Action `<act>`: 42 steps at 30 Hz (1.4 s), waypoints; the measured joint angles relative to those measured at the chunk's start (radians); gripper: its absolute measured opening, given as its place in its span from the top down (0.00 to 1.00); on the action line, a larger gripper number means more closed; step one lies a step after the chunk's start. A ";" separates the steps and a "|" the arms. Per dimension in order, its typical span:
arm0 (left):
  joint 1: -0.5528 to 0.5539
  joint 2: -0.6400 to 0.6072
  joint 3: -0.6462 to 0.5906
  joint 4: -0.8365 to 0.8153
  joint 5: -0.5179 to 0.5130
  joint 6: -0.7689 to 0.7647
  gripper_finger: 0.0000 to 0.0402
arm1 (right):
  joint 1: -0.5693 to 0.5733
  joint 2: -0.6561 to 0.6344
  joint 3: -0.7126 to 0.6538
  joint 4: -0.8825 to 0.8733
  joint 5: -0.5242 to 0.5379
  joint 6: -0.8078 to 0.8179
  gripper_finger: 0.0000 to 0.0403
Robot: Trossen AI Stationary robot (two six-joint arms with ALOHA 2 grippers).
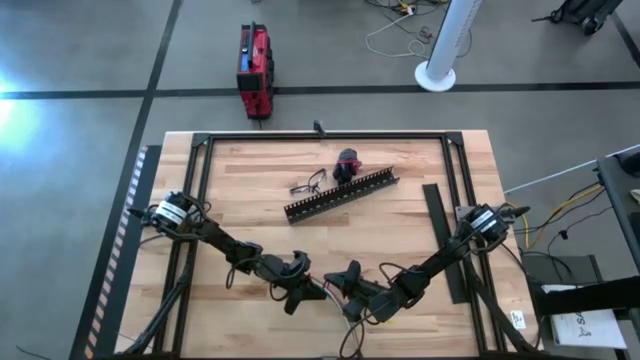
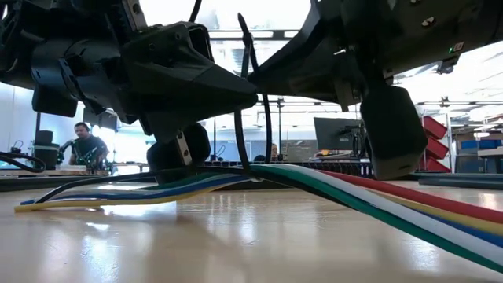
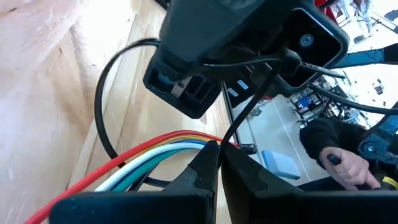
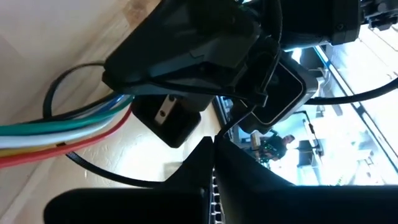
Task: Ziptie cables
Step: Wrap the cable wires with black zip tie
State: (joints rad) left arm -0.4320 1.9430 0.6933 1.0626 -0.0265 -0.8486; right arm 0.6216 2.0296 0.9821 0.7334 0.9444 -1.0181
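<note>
Fingers (image 3: pixel 219 163) of both arms pinched on ziptie (image 2: pixel 242 118) ends (one each), strap looped around cables (image 2: pixel 377 196) between them.

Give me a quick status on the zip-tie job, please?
Left gripper and right gripper both shut on the ziptie, facing each other at the near table edge. Ziptie looped around the cables. Nothing in the way.

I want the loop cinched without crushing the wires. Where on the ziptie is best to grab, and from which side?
Probably grip the ziptie on its free strip rising above the cables, not the part that passes under them. It stands nearly upright over the flat bundle, so coming from above, jaws across the thin strip, looks cleanest. Both grippers crowd it.
</note>
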 joint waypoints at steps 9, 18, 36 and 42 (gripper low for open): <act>-0.001 -0.048 0.000 -0.005 0.001 0.033 1.00 | 0.004 -0.006 0.025 0.007 0.055 -0.076 1.00; -0.006 -0.050 0.000 -0.016 0.000 0.055 1.00 | 0.009 -0.012 0.053 -0.023 0.034 -0.026 1.00; -0.012 -0.050 0.000 -0.032 0.001 0.055 1.00 | 0.032 -0.014 0.073 -0.045 0.051 -0.068 1.00; -0.012 -0.050 0.000 -0.031 0.001 0.055 1.00 | 0.042 -0.013 0.096 -0.042 0.051 -0.095 1.00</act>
State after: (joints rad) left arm -0.4438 1.8935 0.6933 1.0316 -0.0257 -0.7937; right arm 0.6638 2.0163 1.0779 0.6917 0.9951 -1.1130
